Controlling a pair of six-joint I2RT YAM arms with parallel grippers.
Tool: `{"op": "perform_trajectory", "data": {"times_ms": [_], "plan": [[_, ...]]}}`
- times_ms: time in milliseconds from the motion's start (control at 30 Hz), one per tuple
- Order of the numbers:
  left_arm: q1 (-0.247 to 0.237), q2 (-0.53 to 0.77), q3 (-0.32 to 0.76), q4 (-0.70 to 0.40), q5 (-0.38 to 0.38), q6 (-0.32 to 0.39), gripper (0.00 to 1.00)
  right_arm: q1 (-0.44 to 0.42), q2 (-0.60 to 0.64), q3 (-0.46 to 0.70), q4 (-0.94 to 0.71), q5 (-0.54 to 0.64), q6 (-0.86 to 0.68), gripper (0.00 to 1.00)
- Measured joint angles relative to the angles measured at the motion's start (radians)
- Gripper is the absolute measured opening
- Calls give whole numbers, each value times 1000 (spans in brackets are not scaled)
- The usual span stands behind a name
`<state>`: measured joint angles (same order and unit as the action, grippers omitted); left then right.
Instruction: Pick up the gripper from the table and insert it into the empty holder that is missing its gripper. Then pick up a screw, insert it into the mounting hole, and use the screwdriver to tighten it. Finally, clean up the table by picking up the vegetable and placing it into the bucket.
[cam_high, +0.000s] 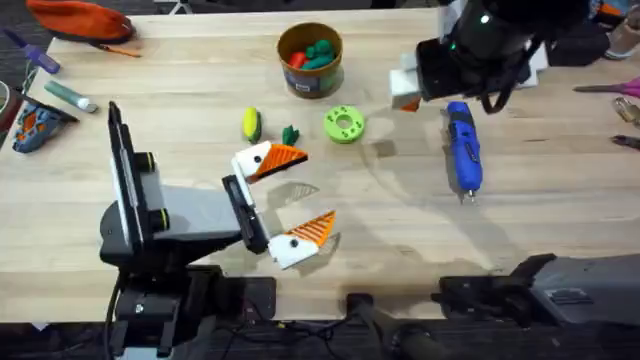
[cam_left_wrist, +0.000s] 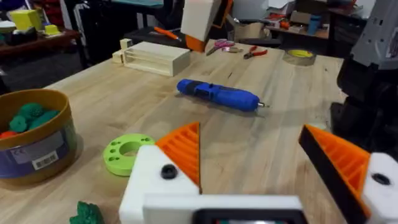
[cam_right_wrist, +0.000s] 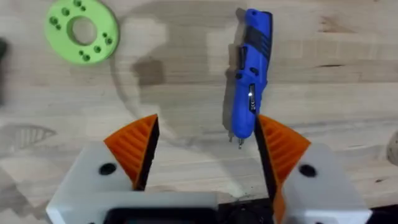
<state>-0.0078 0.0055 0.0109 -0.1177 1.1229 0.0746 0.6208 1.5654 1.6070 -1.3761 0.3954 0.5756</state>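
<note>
At twelve o'clock off the wide-open right fingers, blue pen-shaped electric screwdriver lies lengthwise, bit nearest; left fingers farther, also wide.

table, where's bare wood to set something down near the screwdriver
Bare table lies right of the screwdriver, and a wide patch sits between it and the left gripper. Crowded: around the bucket, where the green disc and yellow and green vegetable pieces cluster.
</note>
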Motion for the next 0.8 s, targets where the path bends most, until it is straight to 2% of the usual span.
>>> {"op": "perform_trajectory", "data": {"times_ms": [200, 800], "plan": [[0, 0, 0, 0, 0, 0, 985, -43, 0, 0, 0, 0, 5, 882], [0, 0, 0, 0, 0, 0, 985, -43, 0, 0, 0, 0, 5, 882]]}}
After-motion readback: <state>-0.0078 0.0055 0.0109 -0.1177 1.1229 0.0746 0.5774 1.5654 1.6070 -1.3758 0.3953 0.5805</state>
